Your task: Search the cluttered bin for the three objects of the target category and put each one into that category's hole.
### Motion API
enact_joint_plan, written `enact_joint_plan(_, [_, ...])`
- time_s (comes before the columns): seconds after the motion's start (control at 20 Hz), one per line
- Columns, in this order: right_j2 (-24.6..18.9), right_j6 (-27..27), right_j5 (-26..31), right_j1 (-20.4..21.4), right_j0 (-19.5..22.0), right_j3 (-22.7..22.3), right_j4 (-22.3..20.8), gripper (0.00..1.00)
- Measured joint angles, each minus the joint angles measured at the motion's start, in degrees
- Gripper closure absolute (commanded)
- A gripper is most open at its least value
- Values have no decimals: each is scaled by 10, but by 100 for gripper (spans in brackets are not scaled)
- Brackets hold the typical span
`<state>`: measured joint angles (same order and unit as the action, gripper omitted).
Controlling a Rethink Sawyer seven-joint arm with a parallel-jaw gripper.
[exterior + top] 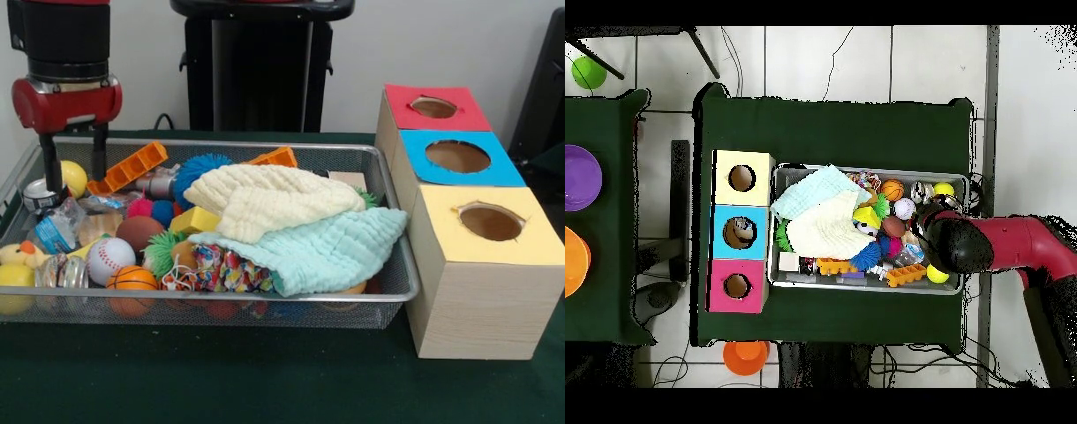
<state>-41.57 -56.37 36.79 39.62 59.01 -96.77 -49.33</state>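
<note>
The wire-mesh bin (221, 300) is full of toys; it also shows in the overhead view (955, 288). My gripper (76, 181) hangs over its left end, open and holding nothing, with a yellow ball (74, 177) showing between the fingers. A small clear bottle with a blue label (56, 231) lies just below the gripper. More clear plastic (64, 270) lies near the front left corner. The blue-surround hole (457, 156) is on the middle wooden box at the right. In the overhead view (740, 232) something pale shows inside it. There the arm's head (950, 243) hides the gripper.
A cream cloth (265, 199) and a mint cloth (322, 247) cover the bin's middle and right. A baseball (110, 256), a small basketball (132, 281), an orange toy (128, 168) and a silver can (35, 194) crowd the left. Red-surround (433, 107) and yellow-surround (491, 221) holes flank the blue one.
</note>
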Motion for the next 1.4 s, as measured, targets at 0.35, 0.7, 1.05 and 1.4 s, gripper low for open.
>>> enact_joint_plan(0.35, [1, 0, 0, -17, -4, 15, -18, 0])
enact_joint_plan(0.7, [13, 0, 0, -38, -22, 38, -45, 0])
enact_joint_plan(1.05, [31, 0, 0, -57, -43, 58, -61, 0])
enact_joint_plan(1.4, [53, 0, 0, -66, -61, 73, -61, 0])
